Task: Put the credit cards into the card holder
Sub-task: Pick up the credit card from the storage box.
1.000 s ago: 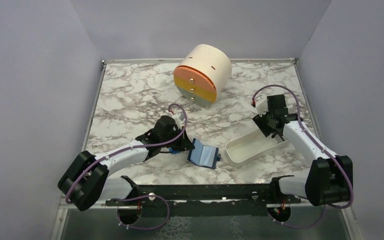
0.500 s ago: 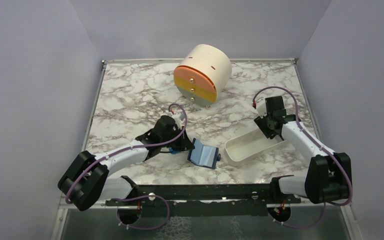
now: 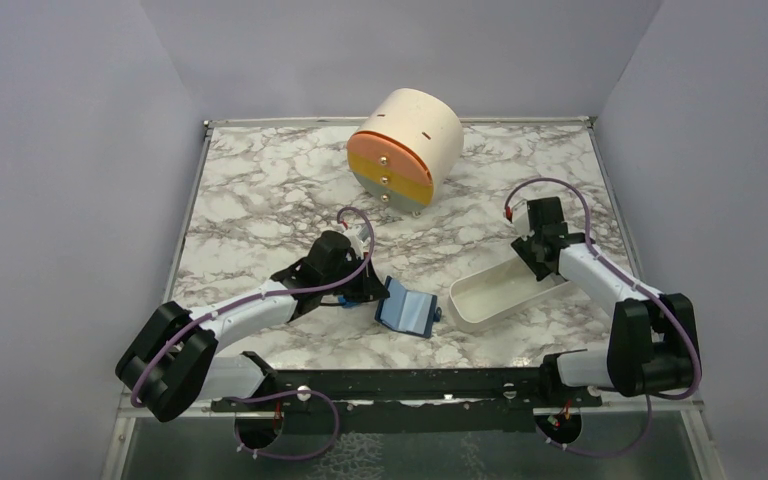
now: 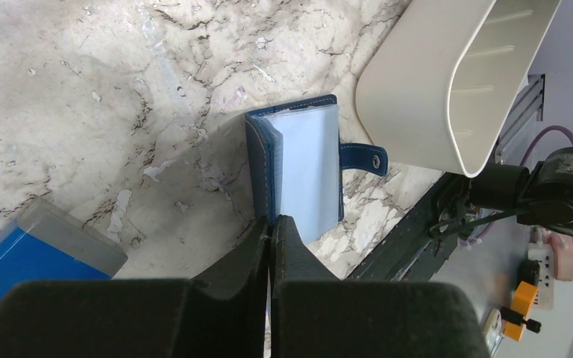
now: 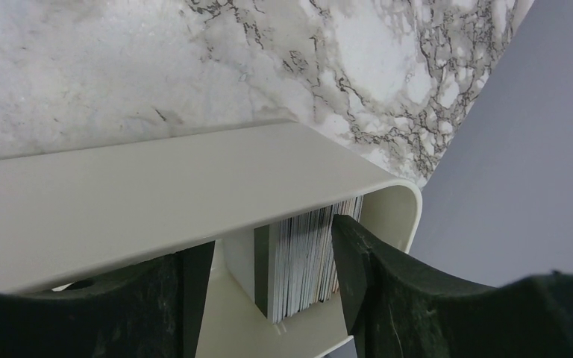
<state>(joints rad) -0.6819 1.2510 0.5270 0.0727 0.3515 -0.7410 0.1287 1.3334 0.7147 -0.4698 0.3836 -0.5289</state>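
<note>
Right claw [image 3: 534, 258] is sitting slightly lower and closer over the far end of the white tray [image 3: 480, 315] than a second ago, and the right arm's elbow is swinging in a little. Left arm is staying put.

Right claw is standing spread, its fingers [image 5: 351, 276] straddling the credit cards [image 5: 306, 257]. Those cards are standing on edge as one stack inside the tray, at its rounded end. One finger is lying just beside the stack and the other is sitting apart from it, partly hidden behind the tray rim. Nothing is being pinched on this side.

Card holder [image 4: 306, 171] is lying open on the tabletop [image 3: 260, 190] just beside the tray, on the tray's left. Its pale blue-grey inside is facing up and its snap tab is pointing at the tray wall. Cannot tell whether the tab is touching the wall.

Left claw [image 4: 271, 224] is pressed together, apparently pinching the navy cover at the edge of the card holder farthest from the tray.

Small bright blue block [image 4: 15, 261] is lying farther from the tray than the card holder, under the left claw. Cream drum with orange, yellow and grey fronts [image 3: 405, 140] is standing well beyond the tray, toward the back wall.
</note>
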